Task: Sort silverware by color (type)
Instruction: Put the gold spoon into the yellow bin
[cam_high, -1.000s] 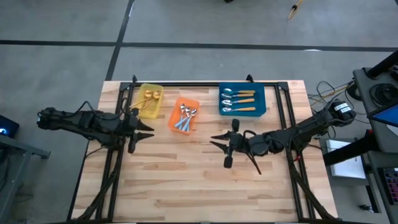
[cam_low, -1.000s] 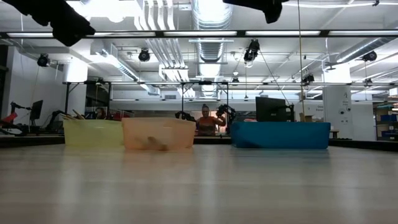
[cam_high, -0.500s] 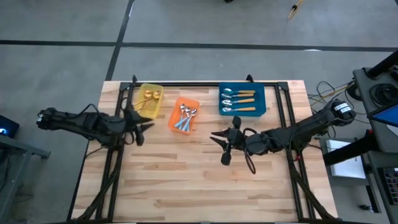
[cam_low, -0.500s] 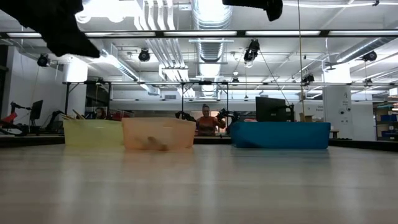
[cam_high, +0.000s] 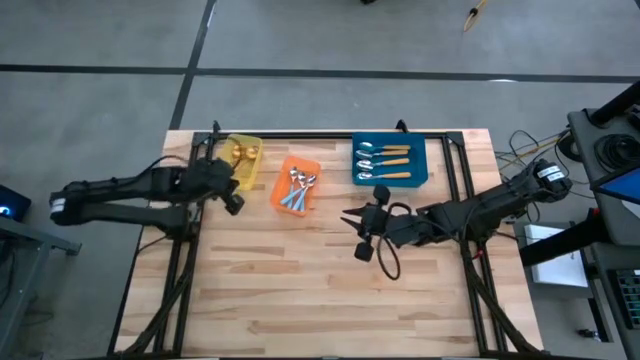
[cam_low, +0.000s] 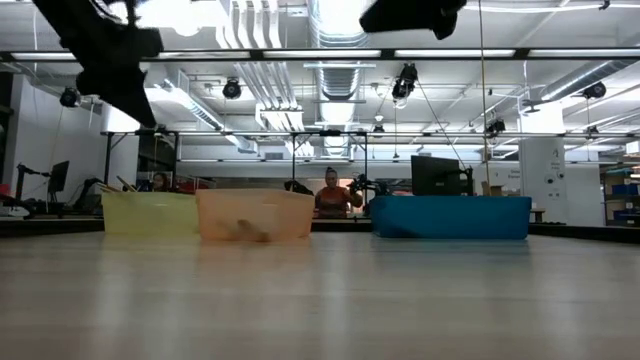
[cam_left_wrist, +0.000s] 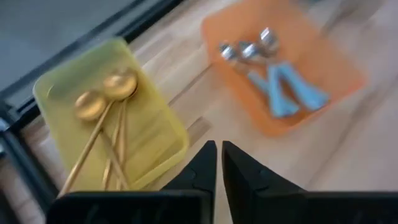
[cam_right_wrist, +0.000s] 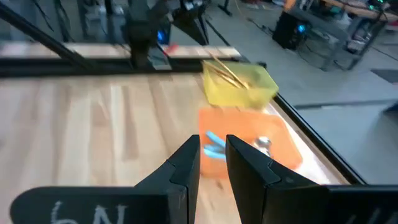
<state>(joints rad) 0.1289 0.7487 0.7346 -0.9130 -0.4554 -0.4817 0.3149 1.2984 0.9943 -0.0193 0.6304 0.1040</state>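
Every spoon lies in a bin at the desk's (cam_high: 330, 300) far edge.
Left gripper (cam_high: 233, 198) shut, empty; right gripper (cam_high: 360, 226) slightly parted, empty; next, probably lower the left one toward the yellow bin.

Top cam looks straight down on the whole wooden-slat counter (cam_high: 330, 280), low cam sits at counter level facing the room, left wrist cam close on the yellow bin and the translucent orange plastic bin (cam_left_wrist: 292, 68), right wrist cam sees both from farther off.

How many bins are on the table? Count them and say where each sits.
3. The yellow bin sits far-left on the table, the orange bin just right of it, the blue bin farther right. None seems hidden.
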